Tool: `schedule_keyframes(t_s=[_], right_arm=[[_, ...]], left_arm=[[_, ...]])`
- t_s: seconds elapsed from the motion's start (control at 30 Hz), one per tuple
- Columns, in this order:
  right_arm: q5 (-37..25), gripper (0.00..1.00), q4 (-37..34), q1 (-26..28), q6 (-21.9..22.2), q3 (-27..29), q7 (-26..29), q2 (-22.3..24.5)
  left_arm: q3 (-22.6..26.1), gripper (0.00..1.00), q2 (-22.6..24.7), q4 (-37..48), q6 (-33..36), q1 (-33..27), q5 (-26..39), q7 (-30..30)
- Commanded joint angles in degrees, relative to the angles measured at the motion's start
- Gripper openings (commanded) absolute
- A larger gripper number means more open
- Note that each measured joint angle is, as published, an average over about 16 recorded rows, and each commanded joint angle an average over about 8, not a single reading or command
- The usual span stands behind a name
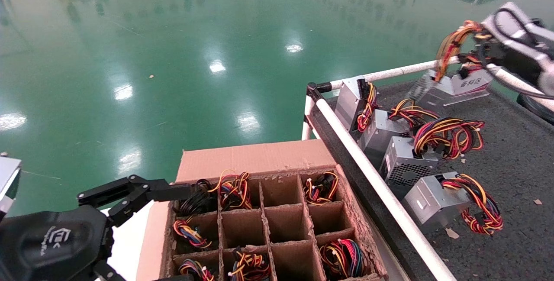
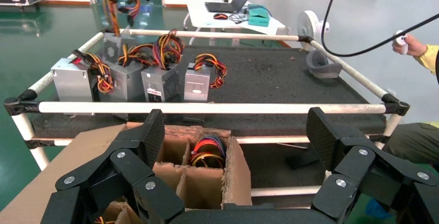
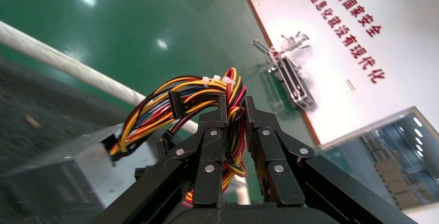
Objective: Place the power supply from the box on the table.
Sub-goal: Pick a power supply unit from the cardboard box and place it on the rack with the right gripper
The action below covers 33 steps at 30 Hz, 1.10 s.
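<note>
Already the power supply [image 1: 426, 92] is out of the box [image 1: 255, 159] and hanging over the table [image 1: 519, 159], past the far end of the row of four grey units [image 1: 402, 164] that lie along the near rail [image 1: 372, 177]. The right pincer [image 1: 474, 49] is clamped on its wire bundle [image 3: 181, 105], fingers [image 3: 209, 151] pinched together around the red and yellow strands, so the metal body dangles tilted below. From the head view I cannot tell whether its lower edge touches the felt or hangs just above it; it looks close. What seems left is the lowering, the release, and the arm's retreat. The left pincer [image 2: 233, 146] waits with its jaws wide apart just beside the box, on the side away from the table, holding nothing. Several cells of the box hold coloured wires, others are bare cardboard.
</note>
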Motion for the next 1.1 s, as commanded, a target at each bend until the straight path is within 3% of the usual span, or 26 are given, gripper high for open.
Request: schedule_keyframes(t_s=[0.03,0.33,0.6,0.83,1.1], right_arm=[[0.4,0.00,0.3,-0.5,0.6,0.3,-0.3,-1.3],[2.0,0.00,0.5,-0.7,1.9,1.4,-0.8,-4.9],[2.8,0.00,0.2,-0.9,0.2,1.9,-0.7,-6.4],[2.9,0.00,0.1,-1.1,-4.1,2.0,-0.2,-6.6],[1.8,0.00,-0.2,-2.4,-12.1,1.2,0.2,-5.2]], left_arm=[[0.0,1.00,0.0,0.0,0.0,0.0,0.0,0.0],[0.0,1.00,0.0,0.0,0.0,0.0,0.0,0.0],[0.0,1.00,0.0,0.0,0.0,0.0,0.0,0.0],[0.0,1.00,0.0,0.0,0.0,0.0,0.0,0.0],[0.0,1.00,0.0,0.0,0.0,0.0,0.0,0.0]])
